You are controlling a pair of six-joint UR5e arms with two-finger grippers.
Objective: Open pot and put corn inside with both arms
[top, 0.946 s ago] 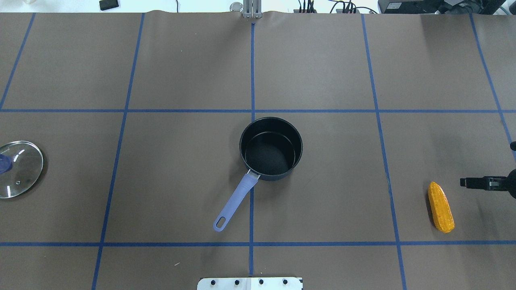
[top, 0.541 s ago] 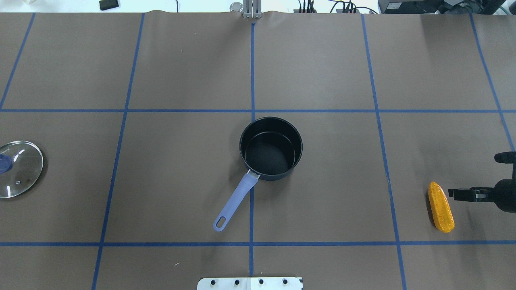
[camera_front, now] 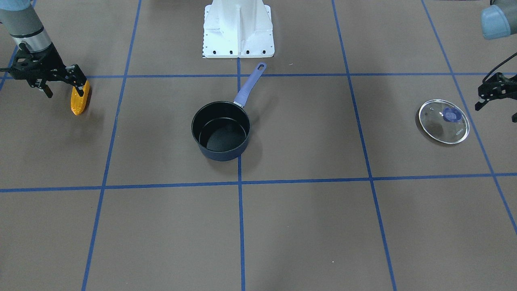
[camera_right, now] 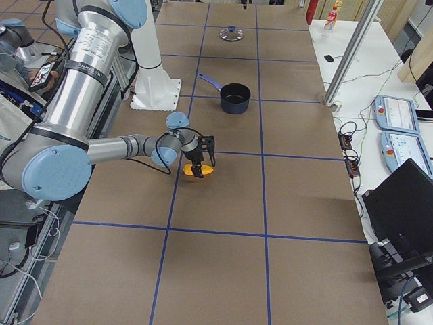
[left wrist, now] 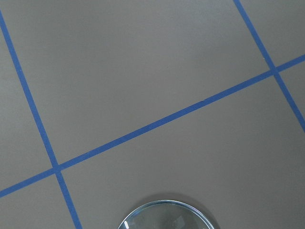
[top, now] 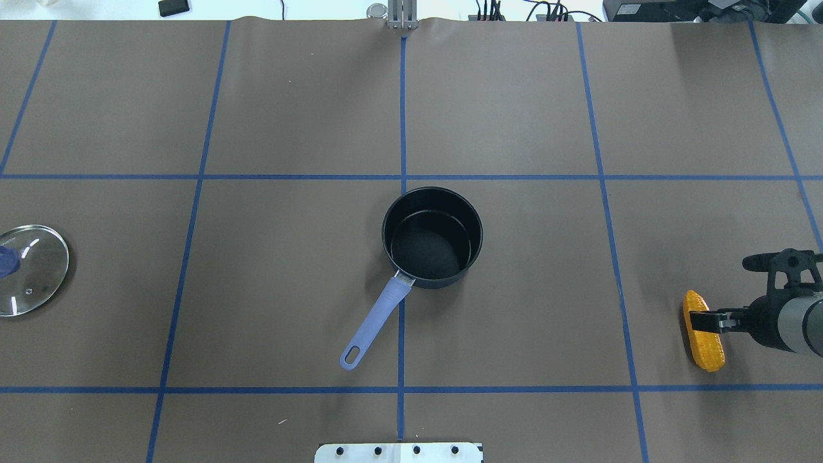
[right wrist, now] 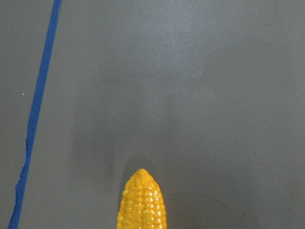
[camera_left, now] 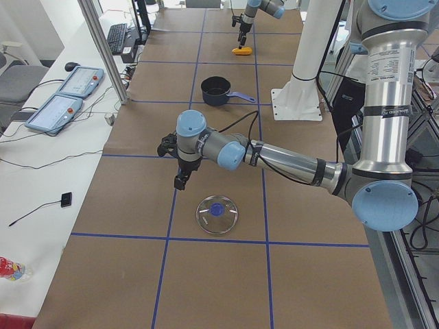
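**Corn** (top: 707, 347): lies flat on the tabletop (top: 514, 116) at the robot's far right, well apart from the pot (top: 384, 233), which is open and empty.

**Right hand** (top: 723, 289): released, jaws spread, nothing held. One finger overlaps the cob's upper end in the overhead view.

**Step in hand, as you should judge it:** the grasp. Centre the jaws across the cob's thick middle, not its taper. Come down until both fingers flank it, then close. A pinch near the tip would likely squirt it out.

**Left hand** (camera_front: 496, 97): released, near the glass lid (camera_front: 443, 121) but apart from it.

**Hard to make out:** the right hand's height above the cob. The right wrist view shows only the cob's tip and no fingers. The left hand is cut off at the front view's edge.
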